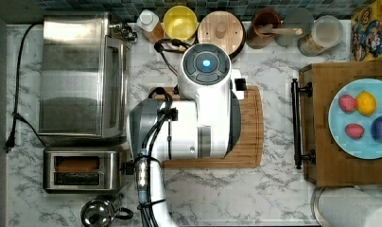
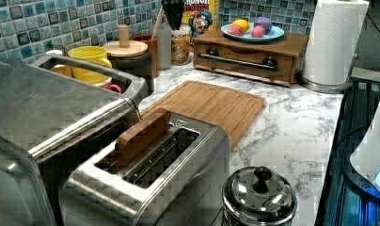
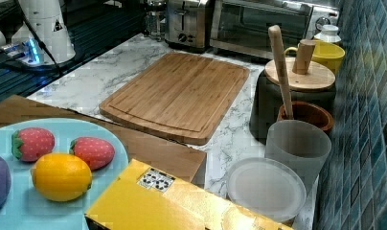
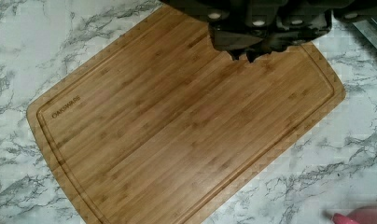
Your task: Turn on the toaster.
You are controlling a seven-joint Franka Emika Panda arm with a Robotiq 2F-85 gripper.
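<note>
Overhead, toaster (image 1: pixel 82 170) left of arm in the top view, tool (image 4: pixel 252 51) above cutting board (image 4: pixel 177 126), spread unclear.

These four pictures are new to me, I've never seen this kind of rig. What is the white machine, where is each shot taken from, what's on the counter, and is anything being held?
The white machine is a robot arm. The top view looks straight down on it, two side views look across the counter, and the wrist view looks down past the arm's hand, above a bamboo cutting board. Whether the hand is open is unclear; nothing shows in it.

On the marble counter: the toaster with something brown in one slot, a bigger toaster oven beside it, a steel pot, a yellow mug, jars, a paper towel roll, a cereal box, and a plate of toy fruit on a wooden drawer box.

The arm is not at the toaster.
</note>
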